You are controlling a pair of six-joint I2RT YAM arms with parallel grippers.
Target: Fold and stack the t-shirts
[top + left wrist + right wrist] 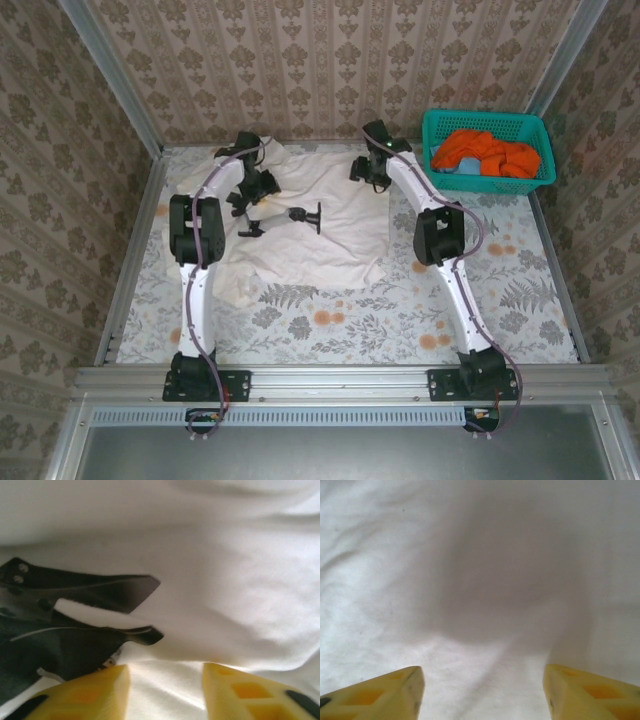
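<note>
One white shirt (pixel 320 215) lies spread on the table (pixel 400 320), directly beneath two grippers: left gripper (pixel 166 672) parted, right gripper (pixel 482 675) wide, neither gripping cloth. Orange shirts (pixel 480 148), number unclear, fill one basket (pixel 480 114).

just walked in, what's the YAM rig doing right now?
Both arms are reaching over one cream-white t-shirt spread on the table. The left claw and right claw sit low over the shirt's far part with their fingers apart, and nothing looks pinched. The shirt is rumpled and not yet folded. The orange shirts lie in the teal basket at the far right corner, so no stack exists yet.
</note>
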